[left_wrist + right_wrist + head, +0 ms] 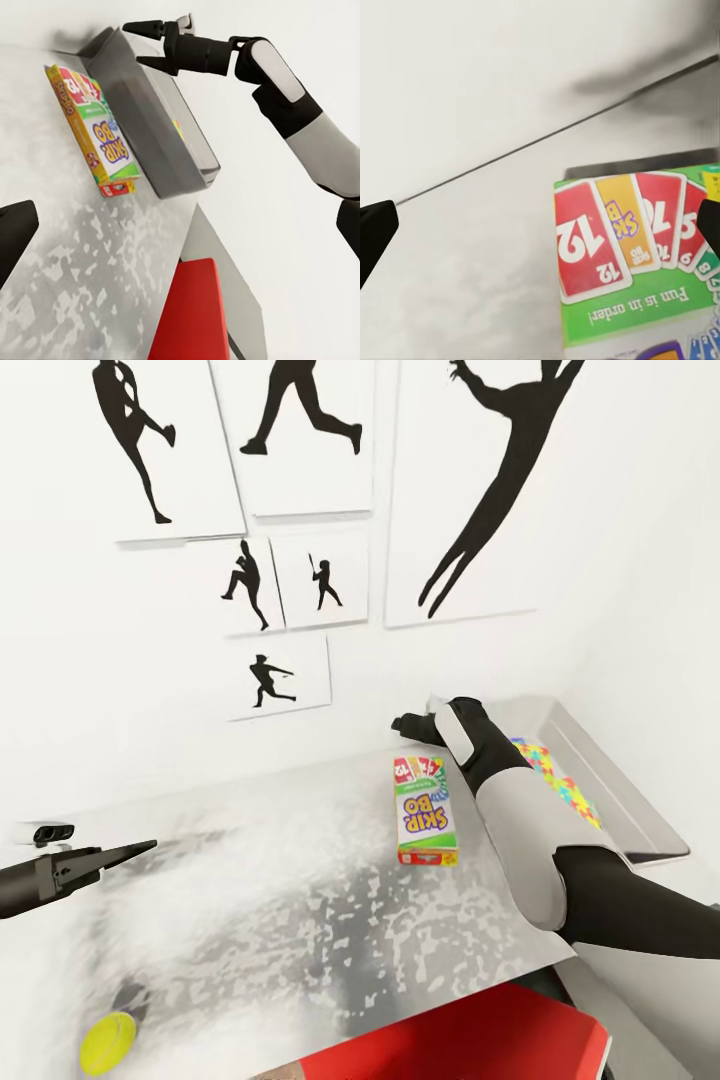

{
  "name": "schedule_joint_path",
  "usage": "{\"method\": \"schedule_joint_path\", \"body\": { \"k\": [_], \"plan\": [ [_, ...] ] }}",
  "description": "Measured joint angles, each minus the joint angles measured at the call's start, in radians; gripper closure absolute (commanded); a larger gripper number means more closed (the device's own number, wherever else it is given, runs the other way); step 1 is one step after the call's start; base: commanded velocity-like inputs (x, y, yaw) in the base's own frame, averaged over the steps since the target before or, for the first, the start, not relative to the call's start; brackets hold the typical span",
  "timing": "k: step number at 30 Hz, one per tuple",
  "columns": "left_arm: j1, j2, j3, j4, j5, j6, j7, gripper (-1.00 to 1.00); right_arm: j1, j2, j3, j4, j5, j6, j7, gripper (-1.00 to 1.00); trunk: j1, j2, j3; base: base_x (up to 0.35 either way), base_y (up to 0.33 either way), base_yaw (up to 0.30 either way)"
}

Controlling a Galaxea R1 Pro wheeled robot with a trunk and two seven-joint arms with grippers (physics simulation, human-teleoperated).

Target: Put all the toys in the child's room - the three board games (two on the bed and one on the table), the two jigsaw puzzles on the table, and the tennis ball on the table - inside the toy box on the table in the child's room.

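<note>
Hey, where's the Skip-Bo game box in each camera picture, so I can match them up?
Head view: the Skip-Bo box lies flat on the table, right of centre, just left of the toy box.
Left wrist view: upper left, against the toy box's near wall.
Right wrist view: lower right, card artwork close up.
Shared landmark: the table top the box lies on.

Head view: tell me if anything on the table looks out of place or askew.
Nothing is spilled or damaged. The Skip-Bo game box lies flat on the table beside the toy bin, not in it, and the tennis ball sits alone near the front edge. A puzzle already lies inside the bin.
</note>
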Motion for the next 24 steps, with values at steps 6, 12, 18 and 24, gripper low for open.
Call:
{"method": "schedule_joint_path", "body": {
  "k": [6, 12, 18, 24],
  "plan": [
    [0.0, 0.0, 0.0, 0.0, 0.002, 0.0, 0.0, -1.0, -0.001, 0.0, 0.0, -0.001, 0.0, 0.0, 0.0, -1.0, 0.0, 0.0, -0.01, 0.0, 0.0, 0.0],
    [0.0, 0.001, 0.001, -0.006, 0.005, 0.0, 0.0, -1.0, -0.001, 0.0, 0.0, -0.015, 0.0, 0.0, 0.0, -1.0, 0.0, 0.0, -0.02, 0.0, 0.0, 0.0],
    [0.0, -0.001, 0.002, -0.048, 0.009, 0.007, 0.0, -1.0, -0.003, 0.0, 0.0, -0.032, 0.001, 0.002, 0.0, -1.0, 0.0, 0.0, -0.029, 0.0, 0.0, 0.0],
    [-0.025, 0.0, 0.005, -0.094, 0.009, 0.057, 0.0, -1.0, -0.005, 0.0, 0.0, -0.044, 0.001, 0.006, 0.0, -1.0, 0.0, 0.0, -0.039, 0.0, 0.0, 0.0]
  ]
}}
